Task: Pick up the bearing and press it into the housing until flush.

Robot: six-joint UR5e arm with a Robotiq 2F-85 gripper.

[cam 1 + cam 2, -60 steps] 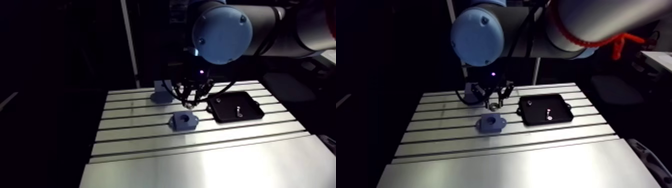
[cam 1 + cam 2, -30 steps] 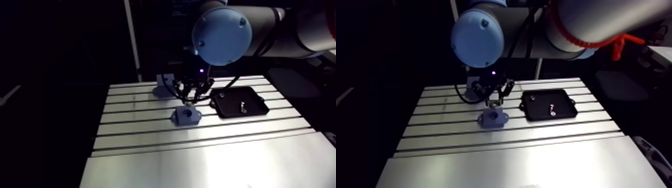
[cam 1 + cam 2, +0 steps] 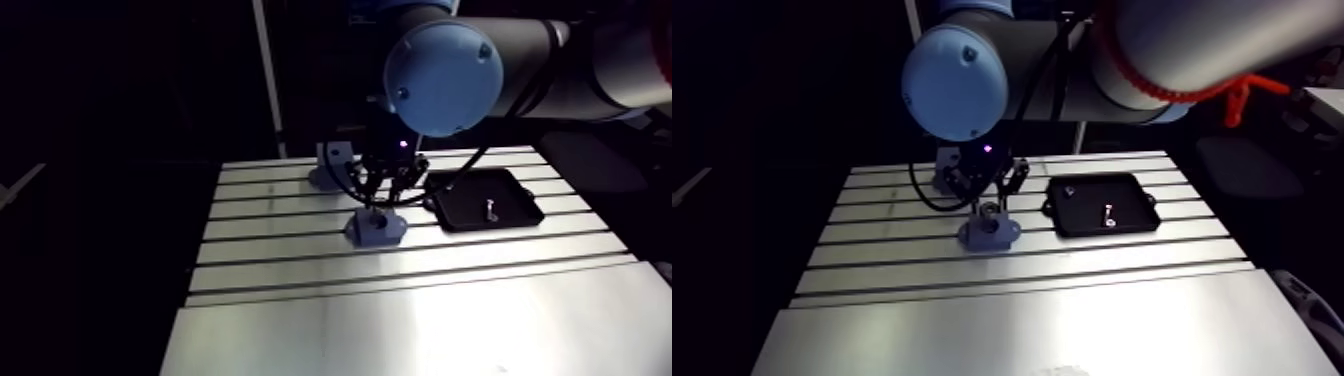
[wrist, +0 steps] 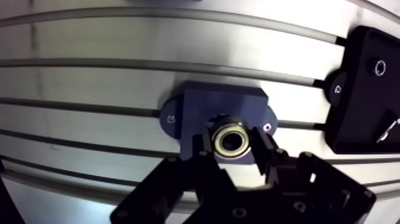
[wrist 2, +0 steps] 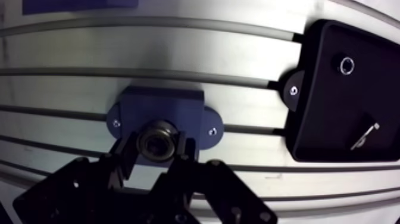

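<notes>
A metal ring bearing (image 4: 230, 140) sits pressed between my two black fingers (image 4: 203, 149), so my gripper (image 4: 231, 143) is shut on it. Directly under the bearing lies the blue-grey housing (image 4: 205, 107), a block with two screw ears on the slotted table; its bore is hidden behind the bearing. In the arm view the gripper (image 3: 990, 212) hangs right over the housing (image 3: 990, 234). Whether the bearing touches the bore I cannot tell.
A black tray (image 5: 339, 95) with a small ring (image 5: 346, 64) and a metal pin (image 5: 364, 136) lies beside the housing, bolted to the table by a tab. A second blue block (image 3: 333, 165) stands at the table's far edge. Table slots (image 4: 89, 62) run across.
The gripper with the bearing has come lower over the housing. The arm camera has shifted with it.
</notes>
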